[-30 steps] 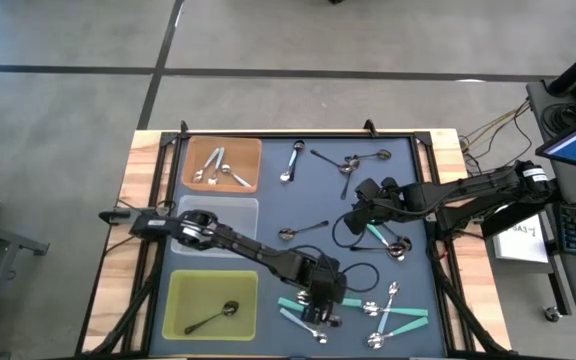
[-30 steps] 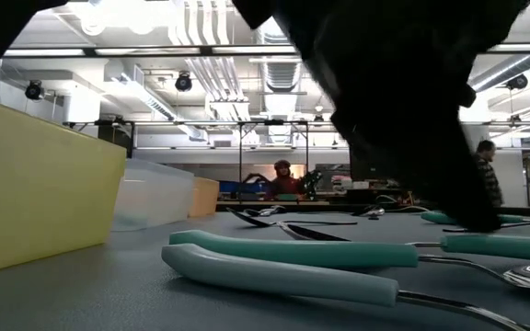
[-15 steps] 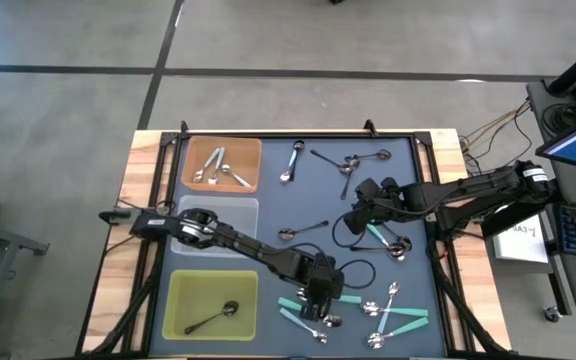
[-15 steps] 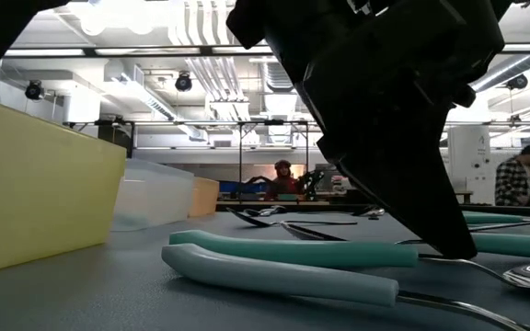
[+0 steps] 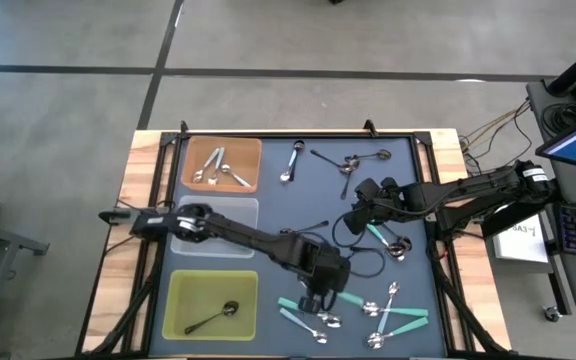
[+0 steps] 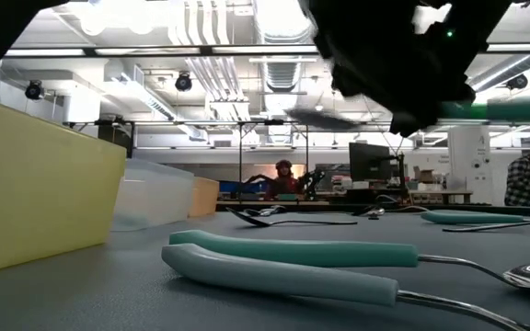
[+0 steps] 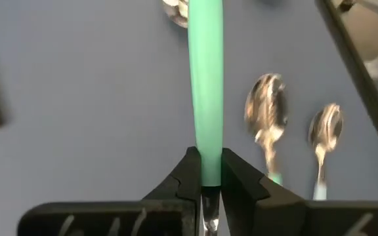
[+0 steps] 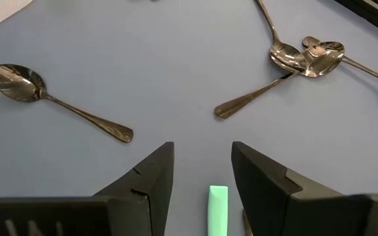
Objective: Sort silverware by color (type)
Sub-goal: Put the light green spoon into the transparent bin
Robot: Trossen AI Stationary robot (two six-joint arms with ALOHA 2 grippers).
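Left wrist view, left hand (image 7: 208,190) pinching teal-handled spoon (image 7: 205,78), partly visible overhead

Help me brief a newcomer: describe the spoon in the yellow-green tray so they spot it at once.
Find the three square trays along the mat's left side; the yellow-green tray is the one nearest the front edge. A single dark spoon lies diagonally inside it, the tray's only content, whereas the orange tray holds several shiny silver ones.

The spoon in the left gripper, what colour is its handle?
Teal, on the spoon in the left gripper; clearest in the left wrist view.
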